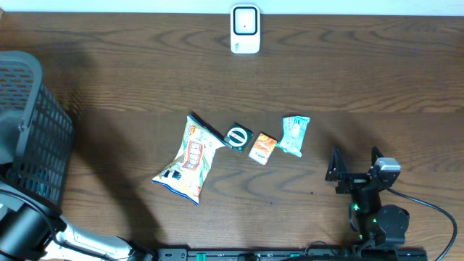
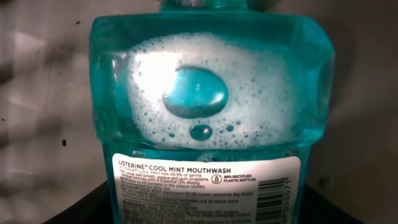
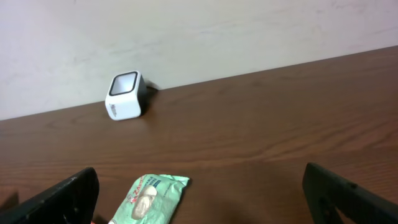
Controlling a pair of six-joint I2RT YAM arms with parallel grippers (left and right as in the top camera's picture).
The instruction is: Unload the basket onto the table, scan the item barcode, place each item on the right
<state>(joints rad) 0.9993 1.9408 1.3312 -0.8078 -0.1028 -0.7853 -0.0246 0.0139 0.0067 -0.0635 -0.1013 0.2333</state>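
Right up against the left wrist lens: clear teal plastic mouthwash bottle (image 2: 211,93), faceted shoulders, foam inside, barcode (image 2: 277,200) clipped at the label's edge; can't tell how the left gripper sits on it, so could well slip on that slick plastic. Right wrist: right gripper (image 3: 200,186) spread wide, empty, crinkly mint packet (image 3: 152,198) just below, boxy white scanner (image 3: 126,95) far back. Overhead: no bottle showing, easy to reach that scanner with the code turned away.

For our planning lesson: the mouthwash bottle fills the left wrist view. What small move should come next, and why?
Probably lift the bottle up out of the basket before moving it toward the scanner: the scanner stands at the far edge of the table, and the overhead view shows no bottle near it yet.
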